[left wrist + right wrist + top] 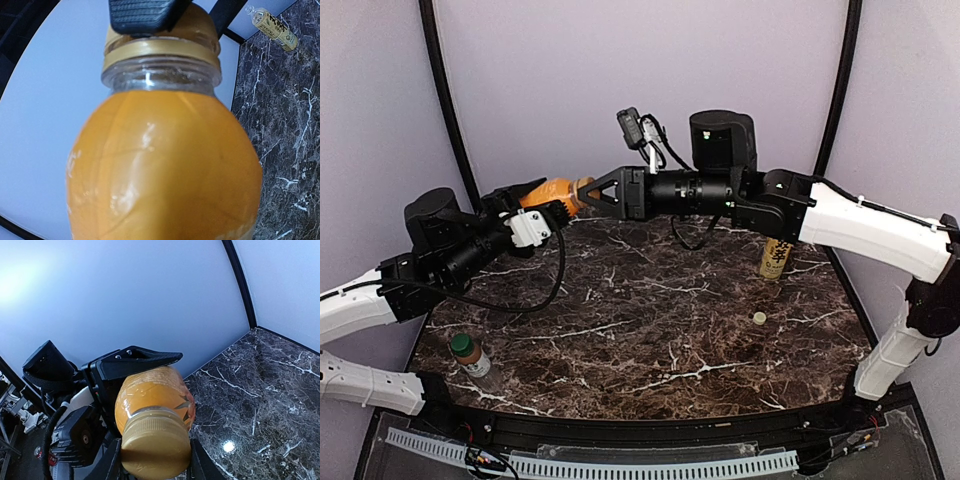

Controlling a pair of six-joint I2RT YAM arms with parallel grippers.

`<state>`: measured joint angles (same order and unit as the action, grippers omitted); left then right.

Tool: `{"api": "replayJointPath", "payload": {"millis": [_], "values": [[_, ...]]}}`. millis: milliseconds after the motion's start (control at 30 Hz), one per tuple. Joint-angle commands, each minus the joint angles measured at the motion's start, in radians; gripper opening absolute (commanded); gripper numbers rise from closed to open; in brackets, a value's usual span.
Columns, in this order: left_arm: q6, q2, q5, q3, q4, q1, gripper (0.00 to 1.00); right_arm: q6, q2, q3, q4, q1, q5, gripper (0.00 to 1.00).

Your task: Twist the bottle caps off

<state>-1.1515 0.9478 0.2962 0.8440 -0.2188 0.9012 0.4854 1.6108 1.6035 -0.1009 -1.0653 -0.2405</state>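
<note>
I work in what looks like a robotics lab cell: my left arm and right arm sit at a dark marbled desk, ringed by plain pale backdrop panels, black poles and a white slotted cable duct.

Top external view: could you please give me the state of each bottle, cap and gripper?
Orange bottle: held sideways off the table.
Gold cap: on the orange bottle.
Yellow bottle: upright on the table, uncapped.
Loose cap: lying on the table.
Clear bottle: on the table, capped.
Left gripper: shut on the orange bottle.
Right gripper: shut on the gold cap.
</note>
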Motion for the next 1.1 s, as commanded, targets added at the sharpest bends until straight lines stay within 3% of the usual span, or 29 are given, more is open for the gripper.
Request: {"api": "replayJointPath", "payload": {"millis": [0,133,333,533,733,933,1067], "values": [[0.086,-0.018,-0.085,0.021,0.141,0.005,0.14,-0.125,-0.024,0.0,0.033,0.008,-0.035,0.0],[0.196,-0.021,-0.241,0.088,0.382,0.005,0.14,-0.365,-0.078,-0.046,0.018,-0.007,-0.092,0.0],[0.292,-0.008,-0.488,0.171,0.676,0.005,0.14,-0.935,-0.177,-0.162,-0.102,-0.116,-0.113,0.0],[0.329,-0.007,-0.627,0.19,0.824,0.005,0.13,-1.141,-0.209,-0.163,-0.215,-0.149,-0.024,0.0],[0.382,-0.022,-0.541,0.165,0.729,0.001,0.13,-1.058,-0.247,-0.179,-0.202,-0.118,0.222,0.0],[0.482,-0.041,-0.424,0.131,0.575,-0.033,0.14,-0.615,-0.157,-0.177,-0.387,0.11,0.407,0.0],[0.556,-0.053,-0.405,0.133,0.538,-0.076,0.16,-0.381,-0.048,-0.23,-0.541,0.229,0.368,0.0]]}}
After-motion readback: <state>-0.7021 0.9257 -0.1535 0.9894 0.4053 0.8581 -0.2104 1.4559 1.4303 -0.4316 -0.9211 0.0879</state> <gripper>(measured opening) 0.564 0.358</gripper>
